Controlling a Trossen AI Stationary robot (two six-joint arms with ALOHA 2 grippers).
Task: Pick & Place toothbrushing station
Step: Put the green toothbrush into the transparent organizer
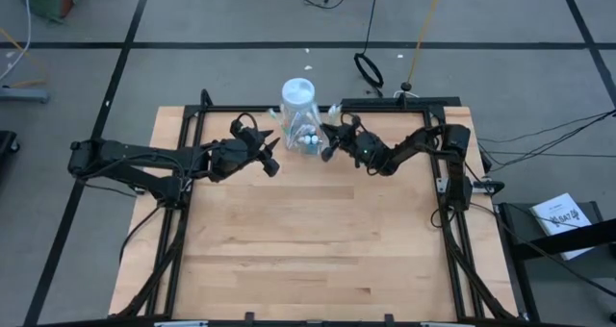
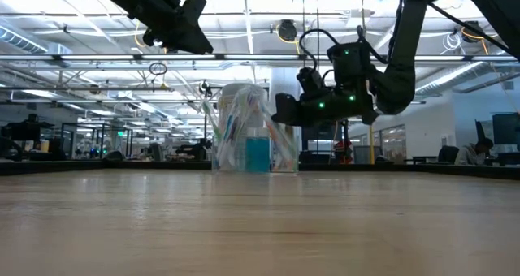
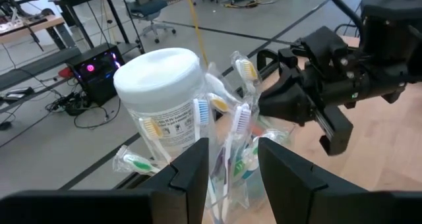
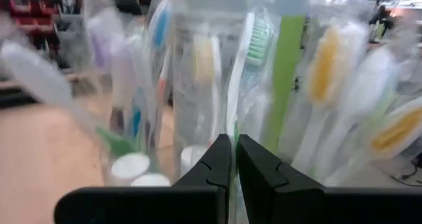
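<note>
The clear plastic cup (image 1: 308, 140) stands upright on its base at the table's far middle. It holds several wrapped pastel toothbrushes (image 2: 237, 130) and teal tubes (image 2: 257, 154) with white caps (image 4: 130, 166). My right gripper (image 1: 327, 142) is at the cup's right side, at the height of the toothbrush tops (image 2: 280, 112), shut on a wrapped toothbrush with green bristles (image 4: 258, 38). My left gripper (image 1: 273, 156) is open and empty, raised left of the cup (image 3: 231, 163). My right gripper pinches the wrapped toothbrush's white handle (image 4: 232, 128) between its two fingers, which come about level from the table's right side. The toothbrush stands upright among the others in the cup. My own fingers hide its lower part.
A taller opaque white jar with a white lid (image 1: 298, 96) stands just behind the cup and also shows in the left wrist view (image 3: 161, 92). The black frame rails (image 1: 197, 125) run along the table's left, right and far sides. Bare wood (image 1: 308, 240) lies toward the near edge.
</note>
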